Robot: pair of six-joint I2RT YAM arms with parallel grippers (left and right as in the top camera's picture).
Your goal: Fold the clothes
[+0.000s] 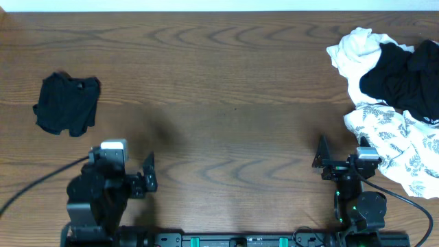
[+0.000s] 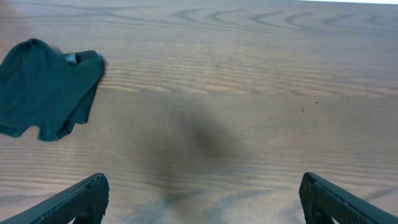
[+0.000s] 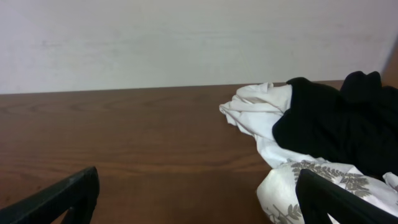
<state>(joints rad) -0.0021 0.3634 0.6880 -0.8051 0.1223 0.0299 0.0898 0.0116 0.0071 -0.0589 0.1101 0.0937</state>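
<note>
Dark garment: bunched into a rough square, far left on the surface, lying alone.
Tag: small pale patch at the dark garment's upper edge; writing too small to read.
Clothes pile: far right, well apart from the dark garment.
Pile layers: white garment at the back, black garment on top, leaf-print garment toward the near edge.
Left claw: spread wide, holding nothing, above bare wood.
Right claw: spread wide, holding nothing, near the pile.
</note>
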